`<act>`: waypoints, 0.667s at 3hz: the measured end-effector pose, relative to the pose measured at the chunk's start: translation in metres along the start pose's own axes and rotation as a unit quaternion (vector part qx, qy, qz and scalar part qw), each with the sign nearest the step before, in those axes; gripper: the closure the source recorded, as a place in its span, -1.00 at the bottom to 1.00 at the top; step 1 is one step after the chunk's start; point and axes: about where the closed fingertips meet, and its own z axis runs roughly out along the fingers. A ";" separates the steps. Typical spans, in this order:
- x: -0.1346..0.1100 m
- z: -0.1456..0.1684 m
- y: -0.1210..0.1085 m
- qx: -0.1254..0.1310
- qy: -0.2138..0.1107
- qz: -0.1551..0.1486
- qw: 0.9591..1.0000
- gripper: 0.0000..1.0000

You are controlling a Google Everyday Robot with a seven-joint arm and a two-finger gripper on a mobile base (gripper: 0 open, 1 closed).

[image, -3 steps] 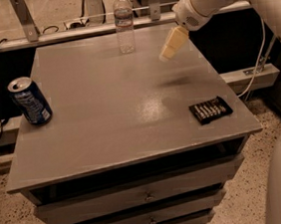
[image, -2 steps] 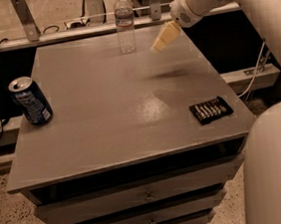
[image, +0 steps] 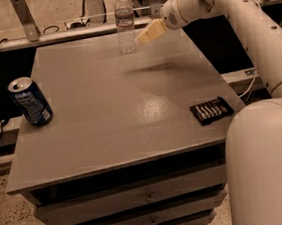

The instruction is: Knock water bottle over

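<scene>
Moved: gripper (image: 148, 32) has swung left above the table (image: 108, 138), nearer the water bottle (image: 125, 21) than a second ago; nothing else has shifted
Table: grey top, drawers below
Soda can (image: 29, 102): blue, upright, by the table's left edge
Water bottle: upright at the table's far edge, near its middle
Gripper: above the table's far edge, tip just beside the bottle's right side; whether they touch is unclear
Gripper opening: cannot tell, wide or narrow
Black pack (image: 211, 110): flat near the table's right edge
</scene>
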 end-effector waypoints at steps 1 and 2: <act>-0.017 0.022 0.009 -0.020 -0.052 0.022 0.998 -1.00; -0.032 0.038 0.014 -0.027 -0.097 0.020 0.995 -1.00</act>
